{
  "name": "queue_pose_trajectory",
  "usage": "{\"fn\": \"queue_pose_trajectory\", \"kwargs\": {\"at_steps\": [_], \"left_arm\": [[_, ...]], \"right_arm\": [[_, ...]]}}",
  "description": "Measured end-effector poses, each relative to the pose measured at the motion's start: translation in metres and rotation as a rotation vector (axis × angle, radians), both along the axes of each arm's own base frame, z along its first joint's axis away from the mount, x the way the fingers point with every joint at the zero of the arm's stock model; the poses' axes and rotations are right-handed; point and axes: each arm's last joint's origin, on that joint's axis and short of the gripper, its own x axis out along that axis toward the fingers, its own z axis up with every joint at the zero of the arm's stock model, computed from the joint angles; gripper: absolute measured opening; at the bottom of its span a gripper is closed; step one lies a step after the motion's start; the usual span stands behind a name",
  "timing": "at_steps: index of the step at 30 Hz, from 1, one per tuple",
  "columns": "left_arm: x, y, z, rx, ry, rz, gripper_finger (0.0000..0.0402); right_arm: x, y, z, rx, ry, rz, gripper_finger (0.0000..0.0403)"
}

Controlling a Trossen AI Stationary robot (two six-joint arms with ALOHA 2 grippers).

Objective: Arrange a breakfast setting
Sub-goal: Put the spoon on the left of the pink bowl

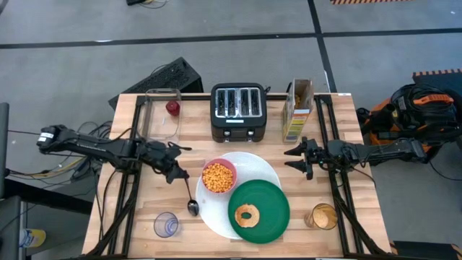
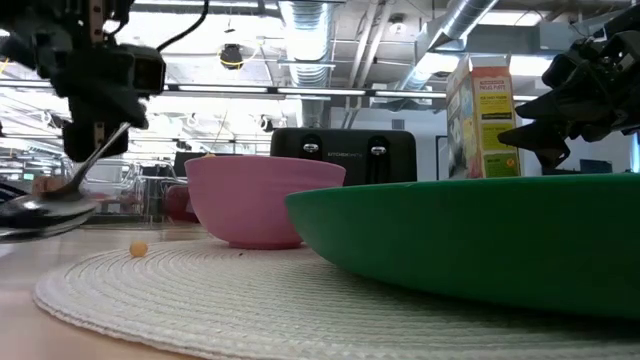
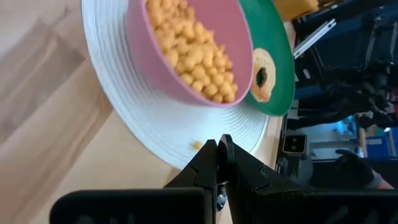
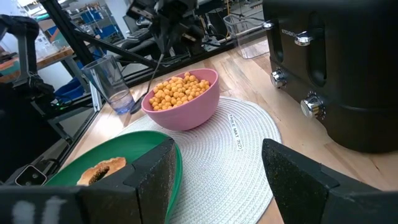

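Note:
The big white round place mat lies at the table's middle near side. The pink bowl (image 1: 219,177) of orange cereal (image 4: 180,91) stands on its far left part. The green plate (image 1: 268,202) overlaps its near right part and carries the ring bagel (image 1: 247,214). The small red fruit (image 1: 172,107) sits in the clear container. My left gripper (image 1: 180,174), left of the bowl, is shut on the metal spoon (image 1: 191,201). My right gripper (image 1: 294,159) is open and empty, right of the white place mat. My left gripper pinches the spoon's handle near its free end (image 2: 108,145) between its two fingers (image 2: 88,135), coming from above and pointing down. The spoon slants down below the fingers toward the table's near edge. Its bowl (image 2: 45,212) is low by the tabletop; whether it touches, I cannot tell.
The black toaster (image 1: 238,112) and a cereal box (image 1: 298,108) stand at the far side. The clear container (image 1: 162,114) is at the far left. A blue cup (image 1: 165,224) and a glass of orange drink (image 1: 323,216) stand near the front edge. One loose cereal piece (image 3: 197,145) lies on the white place mat.

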Motion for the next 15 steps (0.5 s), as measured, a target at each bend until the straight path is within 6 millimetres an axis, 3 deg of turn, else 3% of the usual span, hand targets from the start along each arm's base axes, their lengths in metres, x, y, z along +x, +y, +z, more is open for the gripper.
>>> {"fn": "queue_pose_trajectory", "kwargs": {"at_steps": [15], "left_arm": [[-0.01, 0.013, -0.041, -0.139, -0.02, 0.053, 0.0004]], "right_arm": [[0.0, 0.0, 0.0, 0.0, 0.001, 0.0, 0.026]]}}
